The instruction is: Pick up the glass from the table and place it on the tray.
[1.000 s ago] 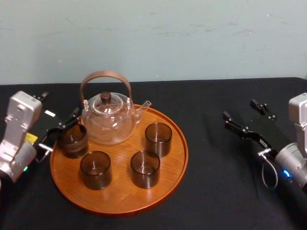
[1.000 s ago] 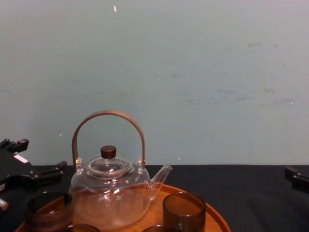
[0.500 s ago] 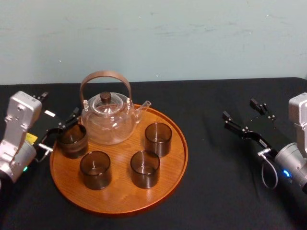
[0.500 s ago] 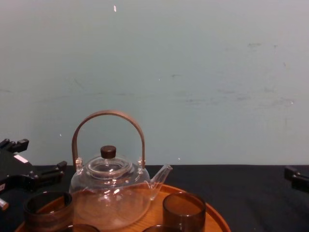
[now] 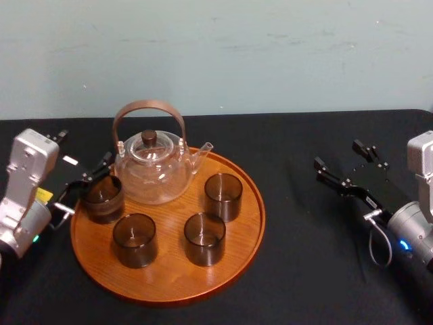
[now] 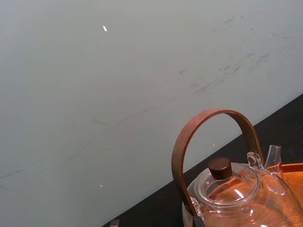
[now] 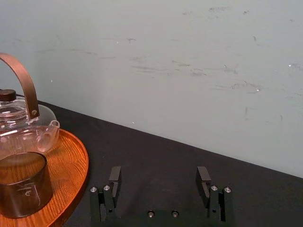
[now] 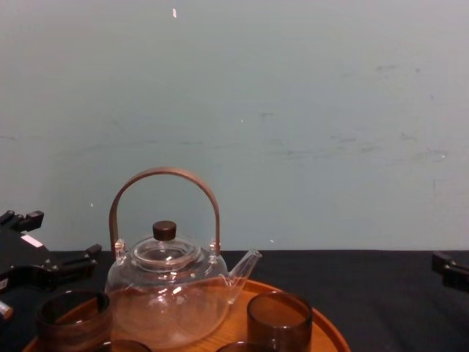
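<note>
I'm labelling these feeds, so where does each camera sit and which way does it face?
Head: up high, looking down at tray; left gripper and right gripper flank it.
Chest: low, facing forward at teapot; left gripper at edge.
Left wrist: faces teapot and wall.
Right wrist: looks past its own fingers toward tray.
All four share the teapot.

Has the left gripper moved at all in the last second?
No. In the head view the left gripper sits at the same spot as before, beside the left rim of the tray.
</note>
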